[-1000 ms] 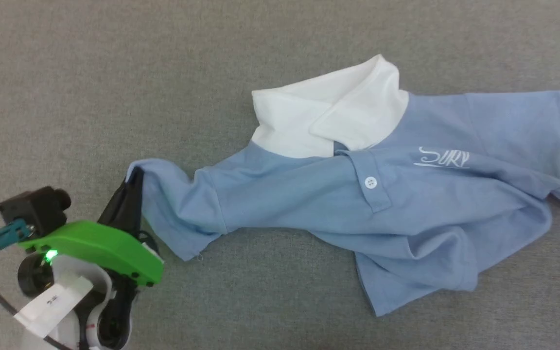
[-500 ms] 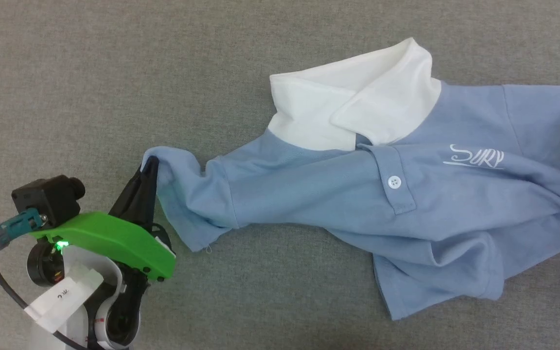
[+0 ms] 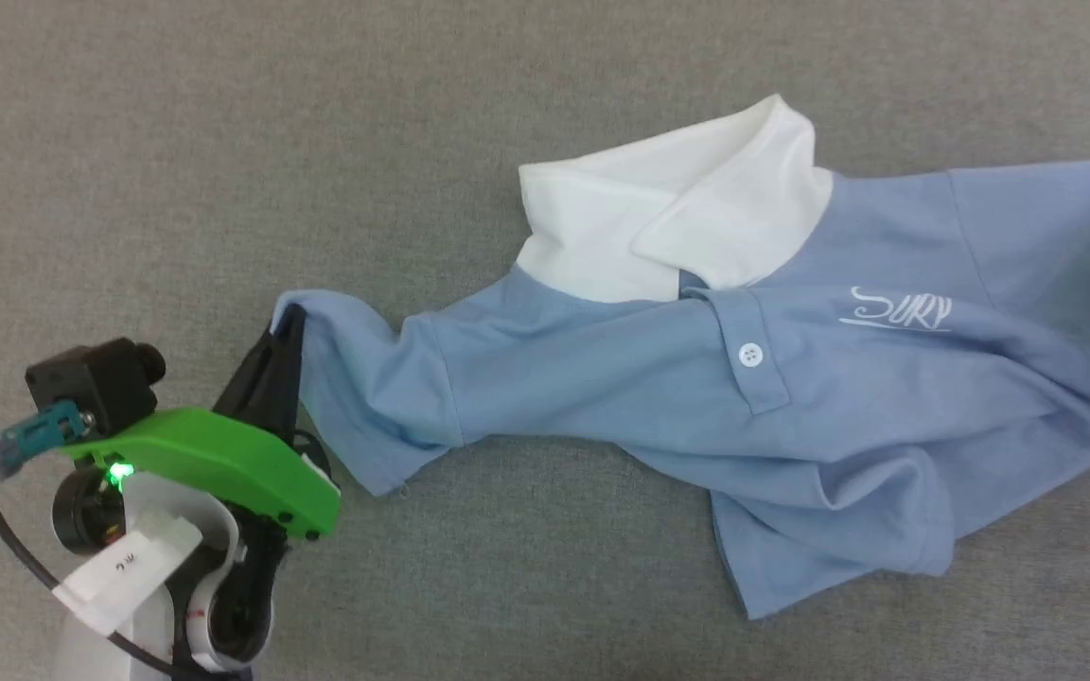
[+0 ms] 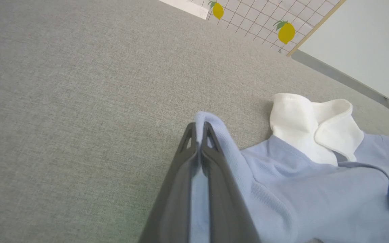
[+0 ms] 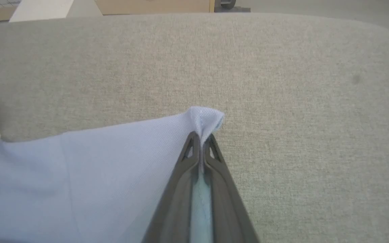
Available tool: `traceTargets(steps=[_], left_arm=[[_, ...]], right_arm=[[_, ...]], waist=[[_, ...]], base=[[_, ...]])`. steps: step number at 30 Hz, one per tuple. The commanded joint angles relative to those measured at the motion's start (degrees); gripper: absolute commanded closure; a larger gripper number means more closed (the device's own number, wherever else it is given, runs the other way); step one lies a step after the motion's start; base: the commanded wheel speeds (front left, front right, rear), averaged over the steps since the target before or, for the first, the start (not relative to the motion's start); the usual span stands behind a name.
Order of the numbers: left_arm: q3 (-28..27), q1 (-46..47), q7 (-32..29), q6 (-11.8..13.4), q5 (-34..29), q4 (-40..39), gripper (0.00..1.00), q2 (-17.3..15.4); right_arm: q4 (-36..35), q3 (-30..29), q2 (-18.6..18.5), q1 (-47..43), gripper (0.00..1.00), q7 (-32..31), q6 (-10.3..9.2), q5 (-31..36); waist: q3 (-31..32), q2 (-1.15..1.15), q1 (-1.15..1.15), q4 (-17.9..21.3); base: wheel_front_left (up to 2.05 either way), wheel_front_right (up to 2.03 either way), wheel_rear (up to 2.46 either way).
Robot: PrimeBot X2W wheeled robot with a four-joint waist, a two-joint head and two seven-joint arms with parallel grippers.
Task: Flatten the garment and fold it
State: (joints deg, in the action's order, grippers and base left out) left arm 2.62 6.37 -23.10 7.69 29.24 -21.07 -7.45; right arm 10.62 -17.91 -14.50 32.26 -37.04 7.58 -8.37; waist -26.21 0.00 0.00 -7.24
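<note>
Between left gripper (image 3: 289, 320) and right gripper (image 5: 201, 137), garment (image 3: 621, 378)

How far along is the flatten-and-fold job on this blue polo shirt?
Early stage. Done: the left claw and right claw are each shut on an opposite sleeve end of the light blue short-sleeved polo shirt with white collar. In hand: holding it stretched, front up, over the grey fabric surface. Left: the lower body is bunched and creased, and no fold is made yet.
</note>
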Motion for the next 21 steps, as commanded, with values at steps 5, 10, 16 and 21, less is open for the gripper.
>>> traceTargets(steps=[5, 10, 16, 21], left_arm=[[-0.1, 5.9, 1.2, -0.8, -1.7, 3.5, 1.00, -1.7], [0.8, 14.8, 0.7, -2.3, -4.4, 8.5, 1.00, -4.6], [2.0, 27.6, -0.8, -4.0, -6.8, 14.9, 1.00, -7.6], [3.3, 37.5, -3.4, -5.2, -8.0, 19.5, 1.00, -9.2]], right_arm=[[-3.0, 2.6, -0.3, 0.8, 1.00, 4.1, -0.09, -2.2], [-5.5, 6.8, -0.9, 4.2, 1.00, 7.5, -0.09, -3.8], [-4.7, 12.7, -1.3, 12.6, 1.00, 11.4, -0.09, -4.4], [-1.2, 16.3, -1.1, 20.7, 1.00, 12.5, -0.09, -4.5]], waist=[[6.5, 0.00, 0.00, 1.8], [11.4, 0.00, 0.00, 3.4], [15.9, 0.00, 0.00, 5.8], [18.3, 0.00, 0.00, 7.5]], base=[[0.00, 0.00, 0.00], [0.00, 0.00, 0.00], [0.00, 0.00, 0.00], [0.00, 0.00, 0.00]])
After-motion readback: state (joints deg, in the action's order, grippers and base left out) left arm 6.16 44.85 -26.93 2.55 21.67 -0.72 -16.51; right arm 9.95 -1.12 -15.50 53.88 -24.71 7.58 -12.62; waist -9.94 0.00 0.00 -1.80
